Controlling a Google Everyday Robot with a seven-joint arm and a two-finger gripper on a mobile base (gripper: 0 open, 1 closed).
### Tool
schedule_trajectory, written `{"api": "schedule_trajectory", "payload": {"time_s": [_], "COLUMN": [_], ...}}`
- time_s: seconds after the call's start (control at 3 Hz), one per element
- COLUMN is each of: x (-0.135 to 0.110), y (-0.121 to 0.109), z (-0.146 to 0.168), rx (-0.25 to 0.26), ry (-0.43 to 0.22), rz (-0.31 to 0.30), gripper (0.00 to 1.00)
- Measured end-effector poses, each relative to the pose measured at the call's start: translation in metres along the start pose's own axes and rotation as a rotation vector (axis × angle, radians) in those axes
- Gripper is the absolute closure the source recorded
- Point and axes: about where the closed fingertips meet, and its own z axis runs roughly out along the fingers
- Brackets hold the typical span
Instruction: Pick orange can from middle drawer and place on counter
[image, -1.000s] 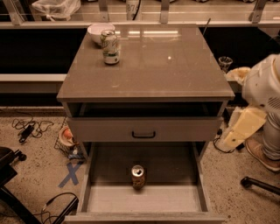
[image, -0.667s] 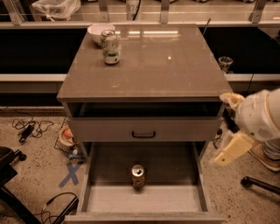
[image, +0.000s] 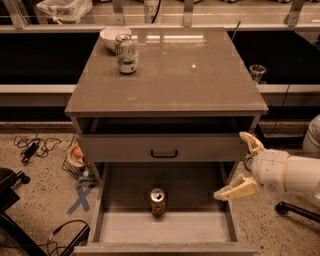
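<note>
Dropped lower and swung left since a second ago: pincer, earlier up beside the right edge of the tabletop, now down at the cabinet's right front corner. Orange can and green-and-white can unmoved over the same span.

Far left, on the speckled floor: black cables, then a blue tape cross just beside the cabinet.

Back-left of tabletop: white bowl, with the green-and-white can upright just in front of it and slightly to the right. Whether the two touch, cannot tell. Glossy grey-brown slab, light reflections along the far edge.

Below the slab: dark gap, then flat drawer front with black handle at centre.

Below that: middle drawer pulled well out, grey side walls, paler floor, low front edge nearest the camera. Orange can standing upright on the drawer floor, about centred left to right, silver pull-tab top up, apart from every wall.

Right of the can and well apart from it: pincer spread wide, holding nothing. Upper finger against the right end of the drawer front in view, lower finger reaching in over the drawer's right wall. Contact with either, cannot tell. White arm body trailing off to the right edge.

Behind, right of the cabinet: small clear glass on a ledge.
</note>
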Motion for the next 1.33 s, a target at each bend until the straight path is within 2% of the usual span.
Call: {"api": "schedule_trajectory", "payload": {"time_s": [0.33, 0.67, 1.0, 1.33], "x": [0.011, 0.011, 0.028, 0.059], "y": [-0.004, -0.004, 0.010, 0.032], "z": [0.014, 0.014, 0.037, 0.083], "rx": [-0.009, -0.009, -0.022, -0.070], "ry": [-0.062, -0.062, -0.040, -0.051], "rz": [-0.042, -0.042, -0.045, -0.044], "gripper": [0.00, 0.00, 0.00, 0.00]}}
